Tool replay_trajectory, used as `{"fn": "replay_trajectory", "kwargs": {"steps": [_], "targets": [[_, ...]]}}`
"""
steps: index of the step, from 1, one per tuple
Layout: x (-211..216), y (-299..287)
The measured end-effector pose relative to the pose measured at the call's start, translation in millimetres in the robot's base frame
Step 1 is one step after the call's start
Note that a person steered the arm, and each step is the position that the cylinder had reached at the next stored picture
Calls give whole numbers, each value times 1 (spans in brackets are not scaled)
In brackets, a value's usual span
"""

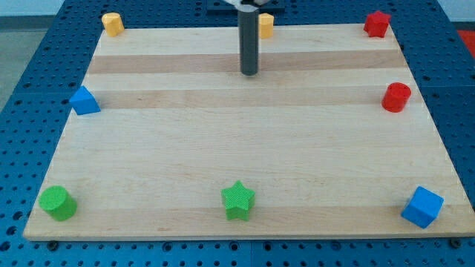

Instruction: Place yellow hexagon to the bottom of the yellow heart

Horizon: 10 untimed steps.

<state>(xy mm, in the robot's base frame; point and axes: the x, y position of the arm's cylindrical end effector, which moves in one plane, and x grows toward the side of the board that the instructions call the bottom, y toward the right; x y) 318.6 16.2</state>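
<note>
My tip (249,73) rests on the wooden board (245,148) near the view's top centre. A yellow block (266,26), which looks like the hexagon, sits at the board's top edge just above and right of the tip, partly hidden behind the rod. Another yellow block (111,24), which looks like the heart, sits at the top left corner, far left of the tip. The tip touches neither block.
A red star (377,24) sits at the top right corner and a red cylinder (396,97) at the right edge. A blue triangular block (84,100) is at the left edge. A green cylinder (57,202), a green star (238,200) and a blue cube (422,206) line the bottom edge.
</note>
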Motion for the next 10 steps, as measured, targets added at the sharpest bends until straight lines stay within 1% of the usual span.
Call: {"fn": "replay_trajectory", "kwargs": {"steps": [1, 3, 4, 5, 8, 10], "targets": [[-26, 21], [-69, 89], [-122, 101], [-127, 96], [-126, 55], [-127, -1]]}}
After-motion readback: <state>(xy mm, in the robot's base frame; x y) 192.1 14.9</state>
